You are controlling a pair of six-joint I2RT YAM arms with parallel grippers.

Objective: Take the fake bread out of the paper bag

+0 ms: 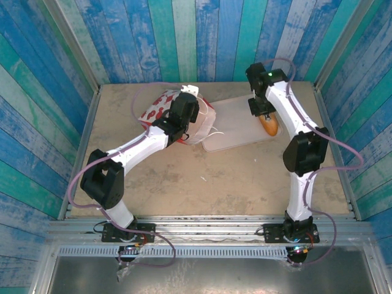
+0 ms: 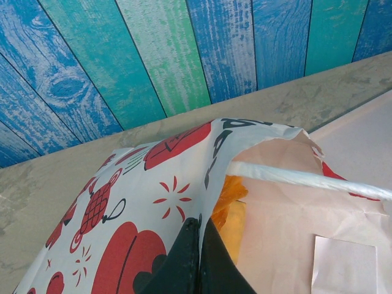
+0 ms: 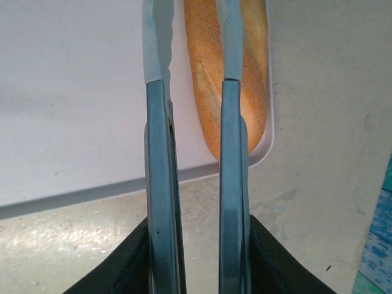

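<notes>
Left hand (image 2: 199, 236): clamped shut on the rim of the paper bag (image 2: 141, 202), black fingers pressed together with the paper edge between them. Bag red-and-white printed, tipped over on the bench (image 1: 202, 177) at back left, mouth gaping toward the tray (image 1: 236, 128), just beside its left end. White cord handle (image 2: 306, 177) stretched across the open mouth. Inside the bag, just past the fingers: fake bread (image 2: 228, 202), orange and glossy, only partly visible, number of pieces impossible to tell.

Right hand (image 3: 196, 263): closed around metal tongs (image 3: 160, 153), one finger outside each arm, arms upright and parallel with a gap between. Tong tips out over the oblong bun (image 3: 211, 79), right blade crossing it, left blade just beside it; can't tell whether touching. Bun golden-brown, lying on the tray's right end, close against the rim, out of the bag and well apart from it.

Blue and green plank wall (image 2: 153, 55) behind the bench.
</notes>
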